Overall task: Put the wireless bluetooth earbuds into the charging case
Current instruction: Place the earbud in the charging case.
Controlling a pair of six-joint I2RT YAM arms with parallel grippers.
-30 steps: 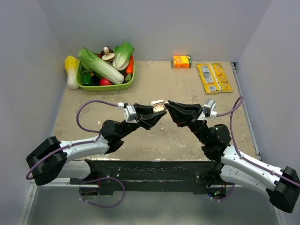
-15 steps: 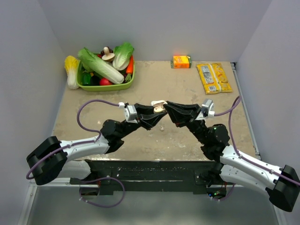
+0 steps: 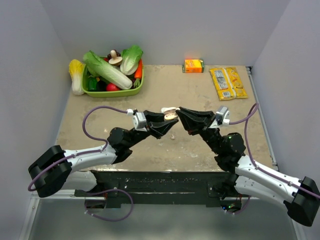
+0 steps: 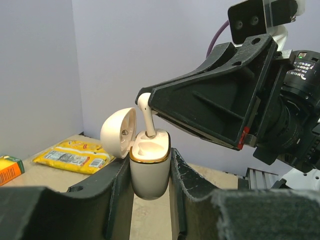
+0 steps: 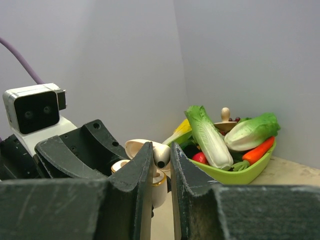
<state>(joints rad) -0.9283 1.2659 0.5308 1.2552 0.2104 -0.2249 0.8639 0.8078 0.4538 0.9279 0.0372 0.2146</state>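
My left gripper (image 4: pixel 148 161) is shut on the charging case (image 4: pixel 149 172), a glossy white oval with a gold rim, held upright above the table with its lid (image 4: pixel 118 131) swung open. My right gripper (image 5: pixel 161 148) is shut on the head of one white earbud (image 5: pixel 161 154). That earbud's stem (image 4: pixel 145 112) stands in the case's far slot, and the near slot shows empty. From above, the two grippers meet at mid-table, left gripper (image 3: pixel 166 123) and right gripper (image 3: pixel 180 116) on either side of the case (image 3: pixel 170 115). A small pale piece, seemingly another earbud (image 3: pixel 173 136), lies on the table below them.
A green basket (image 3: pixel 120 93) of toy vegetables stands at the back left, with a yellow cabbage (image 3: pixel 76 75) beside it. An orange box (image 3: pixel 194 65) and a yellow packet (image 3: pixel 228 83) lie at the back right. Walls close in on three sides.
Almost nothing: the right arm has shifted very slightly by the case, and both grips hold as before.
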